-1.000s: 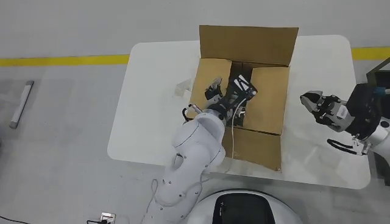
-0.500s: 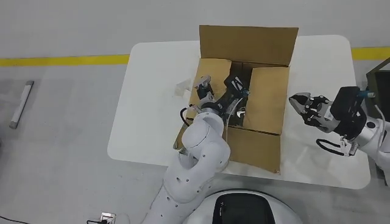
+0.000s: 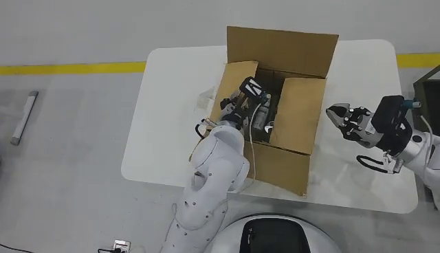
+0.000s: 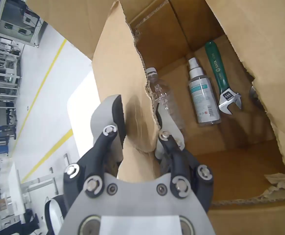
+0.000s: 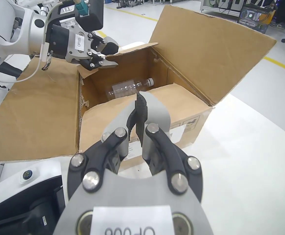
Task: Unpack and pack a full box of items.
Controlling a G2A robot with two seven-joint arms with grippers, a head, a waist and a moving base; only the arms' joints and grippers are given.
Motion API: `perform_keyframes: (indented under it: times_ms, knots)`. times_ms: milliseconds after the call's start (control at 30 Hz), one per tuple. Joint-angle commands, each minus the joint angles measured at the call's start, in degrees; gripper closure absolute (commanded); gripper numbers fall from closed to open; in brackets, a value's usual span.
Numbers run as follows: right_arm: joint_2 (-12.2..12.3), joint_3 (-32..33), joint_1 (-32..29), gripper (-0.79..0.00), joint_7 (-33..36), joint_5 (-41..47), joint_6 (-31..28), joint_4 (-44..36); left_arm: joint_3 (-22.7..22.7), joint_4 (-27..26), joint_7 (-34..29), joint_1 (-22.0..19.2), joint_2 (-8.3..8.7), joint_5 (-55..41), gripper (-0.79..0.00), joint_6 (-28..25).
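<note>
My left claw [image 4: 138, 116] is closing around the left flap [image 4: 118, 69] of the cardboard box [image 3: 282, 50], with 1 finger on the flap's outer side and 1 on its inner side, close to the torn free edge. The flap stands raised and tilted, on the side of the box facing the table's left edge.

The box sits on the white table [image 3: 172, 129], about midway between the left and right edges and nearer the far edge. The far and near flaps are open. The far one stands upright, the right one slants over part of the opening, and the near one spreads out toward the near edge.

On the box floor 3 items lie flat, side by side. The clear plastic bottle [image 4: 164, 96] lies along the left wall, just below the left flap. The spray bottle [image 4: 202, 96] is next to it, and the green-handled wrench [image 4: 220, 76] is just beside that. A bit of metal shows under the right flap's edge; I cannot tell what it is.

My right claw [image 5: 139, 103] is closed on nothing. It hangs over the right part of the table, pointing at the box's right wall and apart from it.
</note>
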Motion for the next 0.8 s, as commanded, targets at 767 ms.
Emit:
perform_keyframes:
  times_ms: [767]
  knots:
    - [0.6, 2.3, 1.4, 0.0, 2.7, 5.1, -3.2, 1.0, -15.3, -11.4, -15.6, -0.2, -0.77, -26.7, 0.0, 14.6]
